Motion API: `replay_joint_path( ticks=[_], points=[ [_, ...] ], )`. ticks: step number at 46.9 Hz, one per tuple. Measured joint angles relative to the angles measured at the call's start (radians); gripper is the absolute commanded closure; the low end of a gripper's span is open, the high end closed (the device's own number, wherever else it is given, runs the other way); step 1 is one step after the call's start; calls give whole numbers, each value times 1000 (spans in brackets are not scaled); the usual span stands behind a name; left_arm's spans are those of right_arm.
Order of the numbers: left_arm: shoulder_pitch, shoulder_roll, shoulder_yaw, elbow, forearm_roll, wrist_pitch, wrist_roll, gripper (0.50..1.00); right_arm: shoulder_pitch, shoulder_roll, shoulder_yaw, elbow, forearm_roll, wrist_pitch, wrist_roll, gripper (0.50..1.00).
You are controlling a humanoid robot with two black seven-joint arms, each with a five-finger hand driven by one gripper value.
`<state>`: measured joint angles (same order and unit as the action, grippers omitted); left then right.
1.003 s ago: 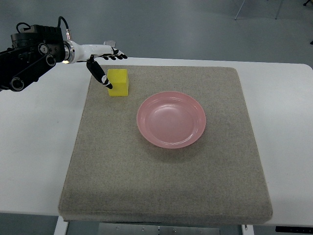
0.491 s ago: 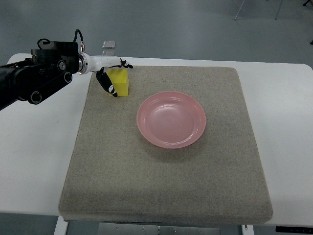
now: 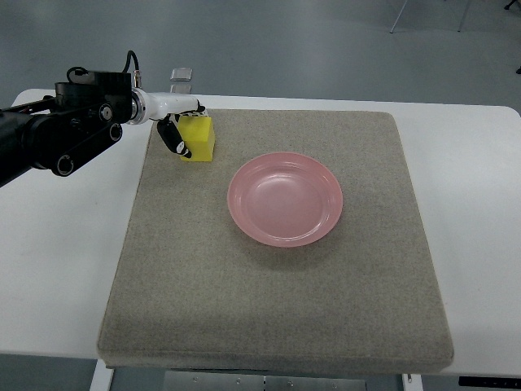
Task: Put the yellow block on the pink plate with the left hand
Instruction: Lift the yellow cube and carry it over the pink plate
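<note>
The yellow block (image 3: 200,140) sits on the grey mat (image 3: 277,285) near its far left corner. My left hand (image 3: 181,127) comes in from the left edge and is closed around the block. Its thumb (image 3: 174,140) presses the block's left side and the dark fingers (image 3: 194,111) curl over its far top edge. The block appears to rest on the mat. The pink plate (image 3: 285,198) lies empty in the middle of the mat, to the right of and nearer than the block. The right arm does not show.
The mat lies on a white table (image 3: 57,261). A small clear object (image 3: 181,76) stands at the table's far edge, just behind my left hand. The black forearm (image 3: 57,130) reaches over the table's left part.
My left hand moved right to the block, then its fingers curled in over the block's far edge and the thumb closed on its left side. The block has hardly moved.
</note>
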<state>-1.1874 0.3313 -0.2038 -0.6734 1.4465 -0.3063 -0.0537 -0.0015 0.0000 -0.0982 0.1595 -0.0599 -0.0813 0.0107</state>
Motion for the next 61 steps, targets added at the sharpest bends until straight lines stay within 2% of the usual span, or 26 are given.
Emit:
replay_joint_path(
  ticks=[13,19,25,34,46,50,61],
  points=[
    [-12,3,0,8,2,23,-1,979,0,0,0,0,0,0,0,576],
    [-23,10,-1,4,-8,24,-3,1000,0,0,0,0,0,0,0,576],
    [-33,19,-6,-29,-15,24,-5,1000,0,0,0,0,0,0,0,576],
    [-35,46,-10,-153,-20,21,-6,1000,0,0,0,0,0,0,0,576],
    [-30,72,-14,-413,-36,16,-20,1000,0,0,0,0,-1,0,0,576],
    [-34,71,-14,-469,-36,15,-20,1000,0,0,0,0,-1,0,0,576],
    [-29,11,-1,-482,-7,15,-20,1000,0,0,0,0,0,0,0,576]
  ],
)
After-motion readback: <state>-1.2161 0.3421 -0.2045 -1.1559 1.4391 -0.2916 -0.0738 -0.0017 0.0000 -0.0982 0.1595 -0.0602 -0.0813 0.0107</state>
